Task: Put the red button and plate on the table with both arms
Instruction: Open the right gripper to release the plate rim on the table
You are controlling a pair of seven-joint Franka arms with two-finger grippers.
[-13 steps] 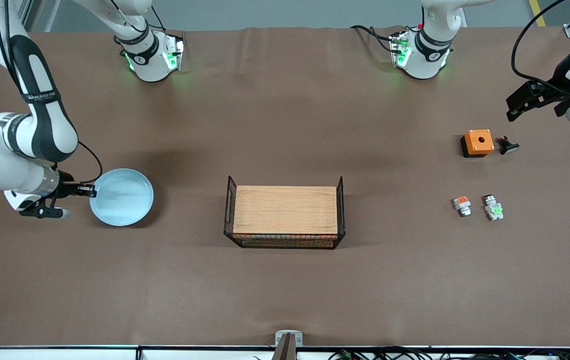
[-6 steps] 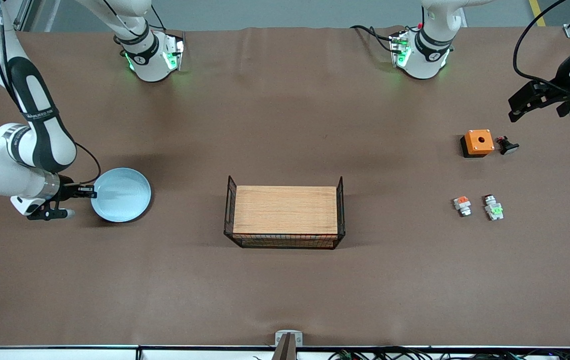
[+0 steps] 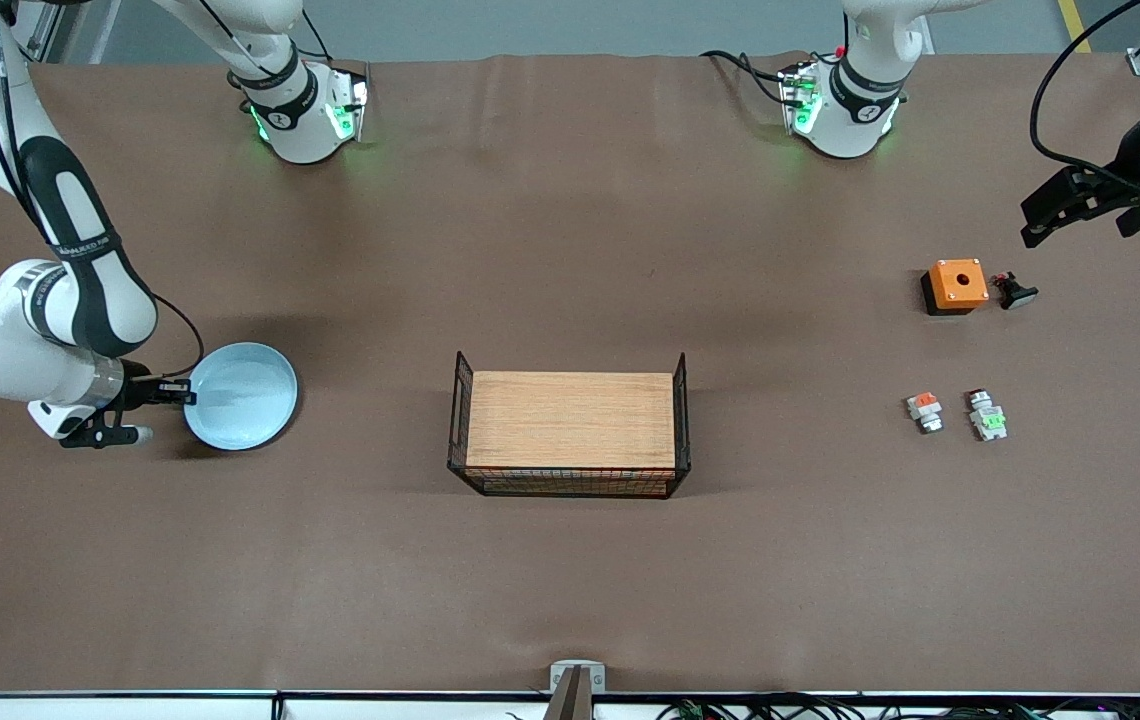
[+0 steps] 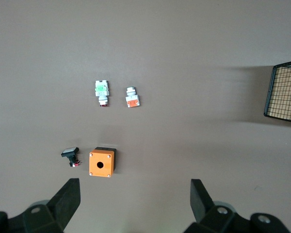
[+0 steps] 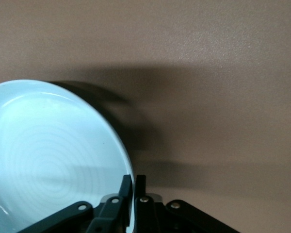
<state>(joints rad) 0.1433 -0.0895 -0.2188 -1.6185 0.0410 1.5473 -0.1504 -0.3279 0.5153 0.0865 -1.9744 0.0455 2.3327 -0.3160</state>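
My right gripper [image 3: 188, 395] is pinched tight on the rim of the round, shallow, pale blue plate [image 3: 241, 396], at the right arm's end of the large brown matte-covered table [image 3: 570, 560]. In the right wrist view the two black fingertips [image 5: 126, 187] sit pressed together with the plate's [image 5: 48, 160] raised edge between them. The plate throws a dark shadow on the sheet beneath it; whether it touches the table I cannot tell.

My left gripper [image 3: 1058, 212] hangs over the left arm's end of the table, jaws spread wide and holding nothing. The left wrist view shows both black fingers [image 4: 68, 200] well apart, with bare brown surface between them.

Under that gripper, on the table: a small orange box with a round hole in its top [image 3: 957, 285], with a tiny black part [image 3: 1013, 291] just beside it. Nearer the front camera lies the tiny white-and-silver push-button block with the bright green top [image 3: 986, 415], untouched, flat on the sheet. Beside it, toward the table's middle, lies a like block with an orange-red top [image 3: 924, 410]; the two are close but apart.

Mid-table stands a wooden board in a black wire frame [image 3: 570, 424], well apart from both the plate and the button blocks.
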